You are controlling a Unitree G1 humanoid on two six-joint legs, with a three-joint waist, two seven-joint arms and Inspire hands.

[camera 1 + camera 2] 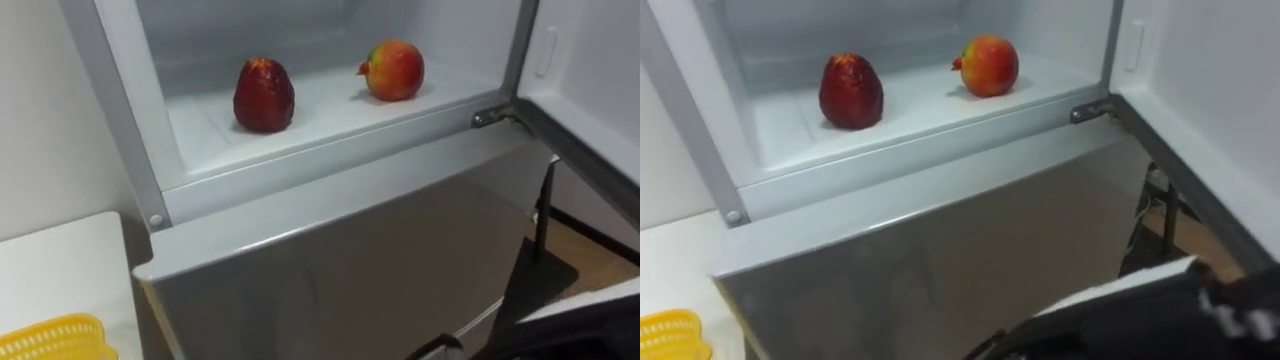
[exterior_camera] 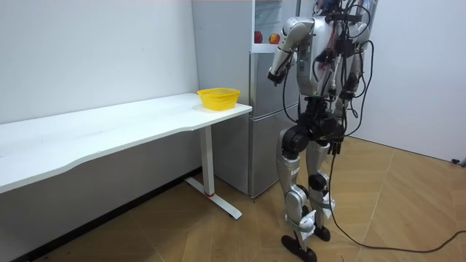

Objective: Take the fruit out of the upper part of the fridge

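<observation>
The robot stands on the wooden floor right in front of the fridge [image 1: 330, 250], whose upper door [image 1: 590, 100] is swung open on the robot's right while the lower door is shut. In the room view the left hand [image 2: 275, 75] is raised in front of the chest, close to the fridge front; it is too small there to tell whether it is open or closed, and it holds nothing that can be made out. Above and beyond that hand, well apart from it, two fruits sit on the white floor of the upper compartment: a dark red fruit [image 1: 264, 95] on the left and a red and yellow fruit [image 1: 394, 70] to its right, near but not touching. The right hand [image 1: 1230, 300] shows as a dark shape at the lower right edge, below the fruits and far from them; its state cannot be told. To the left of the left hand, a yellow basket [image 1: 55, 338] rests on the white table [image 1: 60, 270], beside the fridge.
</observation>
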